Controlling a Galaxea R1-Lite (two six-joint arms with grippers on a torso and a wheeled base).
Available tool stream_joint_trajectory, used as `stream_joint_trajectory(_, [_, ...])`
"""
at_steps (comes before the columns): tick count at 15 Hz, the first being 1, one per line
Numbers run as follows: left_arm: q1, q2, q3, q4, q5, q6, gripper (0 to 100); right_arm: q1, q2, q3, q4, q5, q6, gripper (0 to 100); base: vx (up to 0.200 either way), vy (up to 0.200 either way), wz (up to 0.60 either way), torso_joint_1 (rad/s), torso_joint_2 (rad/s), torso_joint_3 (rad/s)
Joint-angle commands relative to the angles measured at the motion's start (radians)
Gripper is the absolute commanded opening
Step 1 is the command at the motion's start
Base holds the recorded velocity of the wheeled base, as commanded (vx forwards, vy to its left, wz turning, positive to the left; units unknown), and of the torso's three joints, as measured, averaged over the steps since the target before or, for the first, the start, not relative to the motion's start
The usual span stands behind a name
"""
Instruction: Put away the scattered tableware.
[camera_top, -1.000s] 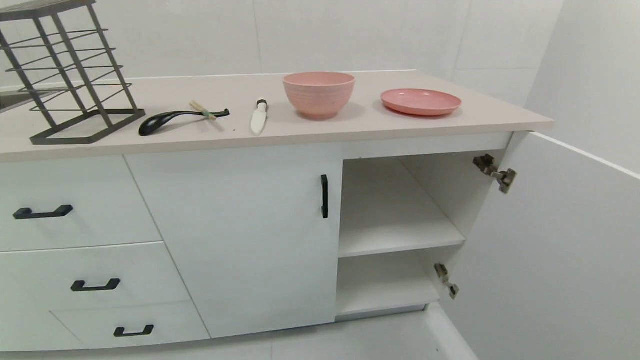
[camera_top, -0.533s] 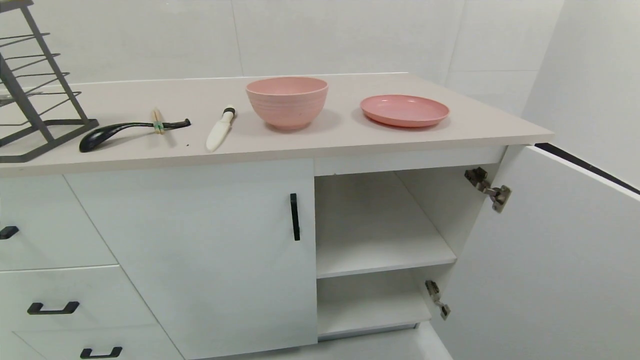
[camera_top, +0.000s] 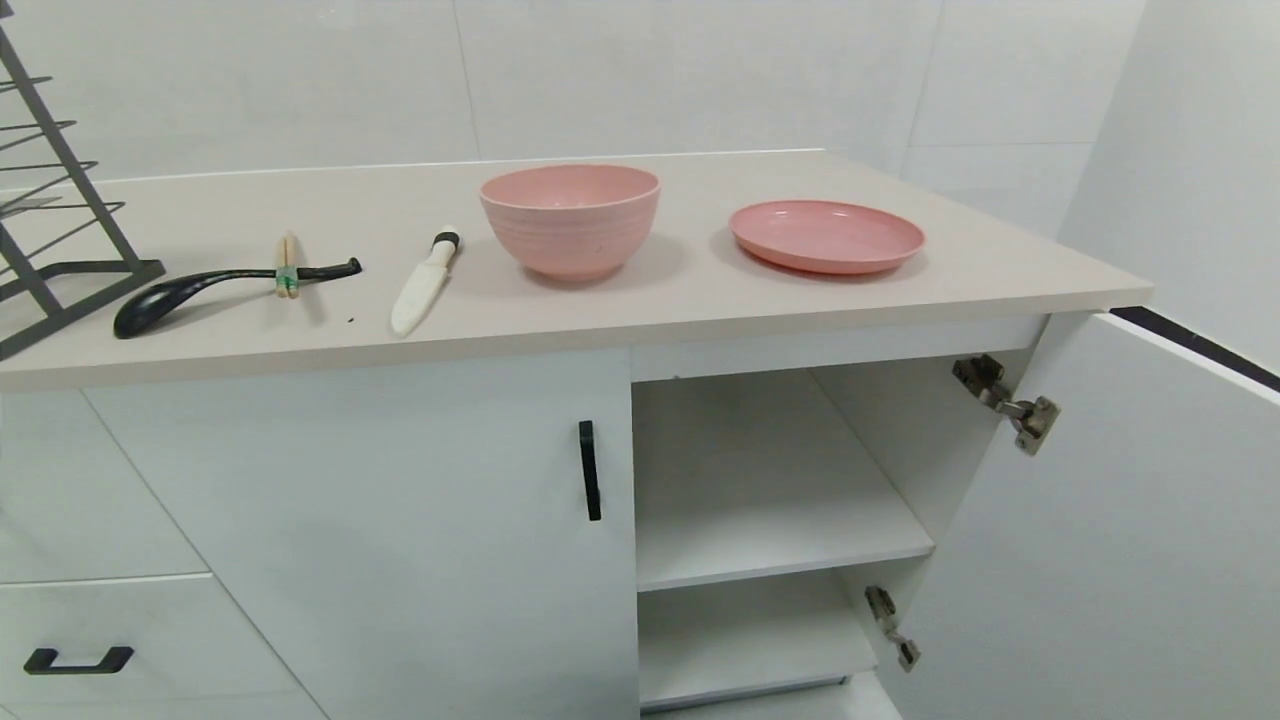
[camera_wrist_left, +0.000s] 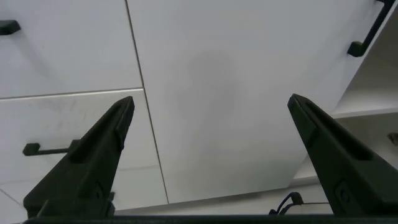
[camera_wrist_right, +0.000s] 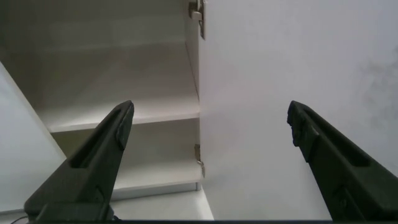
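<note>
1. The bench (camera_top: 700, 300) carries all the loose tableware; nothing sits inside the cabinet.
2. A pink bowl (camera_top: 570, 220) stands upright near the middle of the bench.
3. A pink plate (camera_top: 826, 235) lies flat to the right of the bowl, apart from it.
4. A white knife (camera_top: 422, 285) with a dark collar lies just left of the bowl, its blade pointing toward the near edge.
5. Farther left, a black ladle (camera_top: 220, 288) rests on its side, its scoop to the left.
6. A pair of wooden chopsticks (camera_top: 287, 265) tied with a green band lies across the ladle's handle.
7. A dark wire rack (camera_top: 100, 298) stands at the far left of the bench, beside the ladle's scoop.
8. Below the plate, the right cabinet door (camera_top: 1100, 520) is swung open, showing a white shelf (camera_top: 780, 500) and a lower compartment (camera_top: 750, 640) beneath it.
9. The left cabinet door (camera_top: 400, 520) is closed, with a black handle (camera_top: 591, 484) at its right edge; a drawer with a dark pull (camera_top: 78, 659) sits to its left.
10. The left gripper (camera_wrist_left: 211, 102) hangs low in front of the closed door, its fingers spread wide and holding nothing.
11. The right gripper (camera_wrist_right: 211, 107) faces the open compartment and the opened door's inner side, its fingers likewise spread wide with nothing between them.
</note>
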Motion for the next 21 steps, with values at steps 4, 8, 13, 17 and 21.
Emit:
stream_joint_trajectory(4, [-0.002, 0.002, 0.000, 0.000, -0.003, -0.002, 100, 0.000, 0.002, 0.000, 0.001, 0.001, 0.000, 100, 0.000, 0.050, 0.00, 0.002, 0.00, 0.001])
stream_joint_trajectory(8, [-0.002, 0.002, 0.000, 0.000, -0.003, -0.003, 100, 0.000, 0.002, 0.000, 0.001, -0.001, 0.000, 100, 0.000, 0.000, 0.00, 0.021, -0.04, -0.008])
stream_joint_trajectory(13, [-0.002, 0.002, 0.000, 0.000, -0.003, -0.003, 100, 0.000, 0.002, 0.000, 0.001, -0.001, 0.000, 100, 0.000, 0.000, 0.00, 0.184, -0.27, -0.210])
stream_joint_trajectory(17, [-0.002, 0.002, 0.000, 0.000, -0.003, -0.003, 100, 0.000, 0.002, 0.000, 0.001, -0.001, 0.000, 100, 0.000, 0.000, 0.00, 0.148, -0.58, -0.232])
stream_joint_trajectory(21, [-0.002, 0.002, 0.000, 0.000, -0.003, -0.005, 100, 0.000, 0.002, 0.000, 0.001, -0.001, 0.000, 100, 0.000, 0.000, 0.00, 0.214, -0.48, -0.238])
